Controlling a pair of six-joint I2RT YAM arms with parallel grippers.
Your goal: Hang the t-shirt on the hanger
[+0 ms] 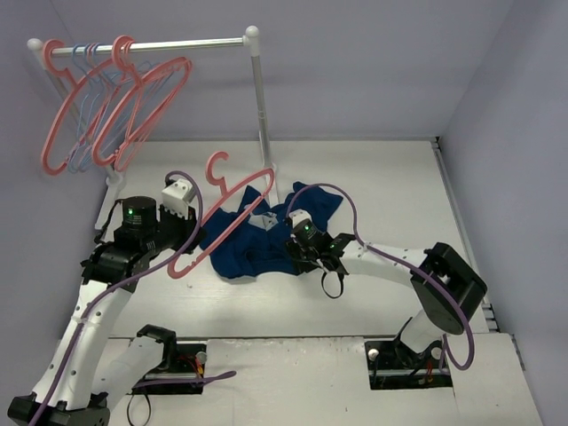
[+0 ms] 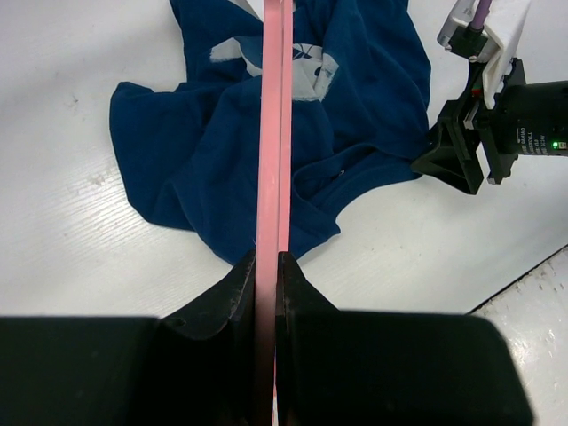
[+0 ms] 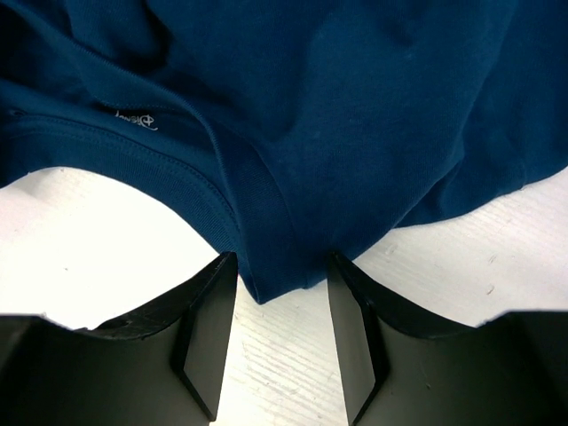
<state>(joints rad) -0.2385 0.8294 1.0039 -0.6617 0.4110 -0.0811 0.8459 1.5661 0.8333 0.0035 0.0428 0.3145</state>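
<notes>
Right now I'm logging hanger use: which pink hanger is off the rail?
The hanger clamped in the left gripper, held over the t-shirt on the table. The other pink hangers hang from the rail.

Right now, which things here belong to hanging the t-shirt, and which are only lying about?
Belong to the job: navy t-shirt; salmon-pink hanger, clamped in the left gripper; right gripper, open over the shirt's edge.
Just standing by: clothes rail; spare pink and light-blue hangers on it.
</notes>
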